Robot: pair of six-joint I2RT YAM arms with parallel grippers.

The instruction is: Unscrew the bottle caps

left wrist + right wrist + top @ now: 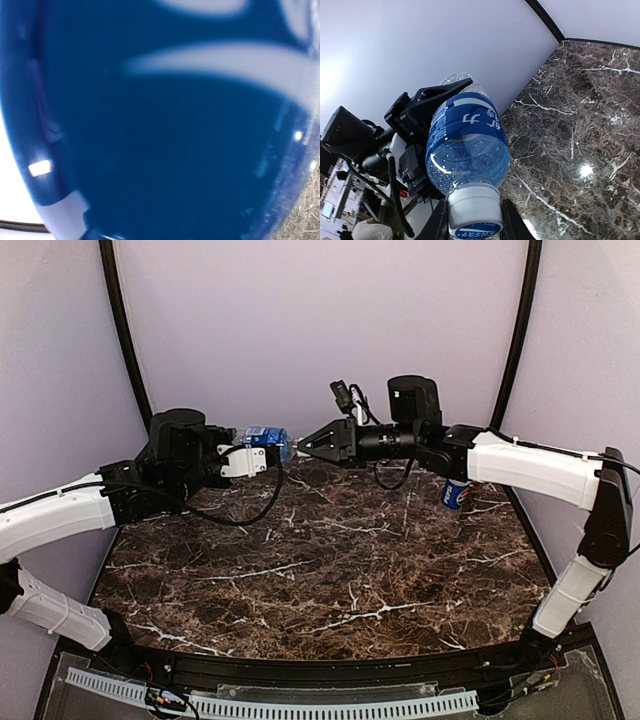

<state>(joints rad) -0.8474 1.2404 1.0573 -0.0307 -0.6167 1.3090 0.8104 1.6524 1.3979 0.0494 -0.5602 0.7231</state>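
Note:
A clear bottle with a blue label (265,436) hangs level above the back of the table, and my left gripper (262,454) is shut on its body. Its label (160,150) fills the left wrist view and hides that gripper's fingers. The white bottle cap (472,210) points at my right gripper (472,222), whose two fingers press on the cap's sides. In the top view that gripper (300,447) meets the bottle's neck from the right. A black left finger (427,102) lies along the bottle (467,145).
A Pepsi can (455,493) stands at the back right of the dark marble table (330,560), partly under my right arm. Lilac walls close off the back and sides. A slotted white rail (300,705) runs along the near edge.

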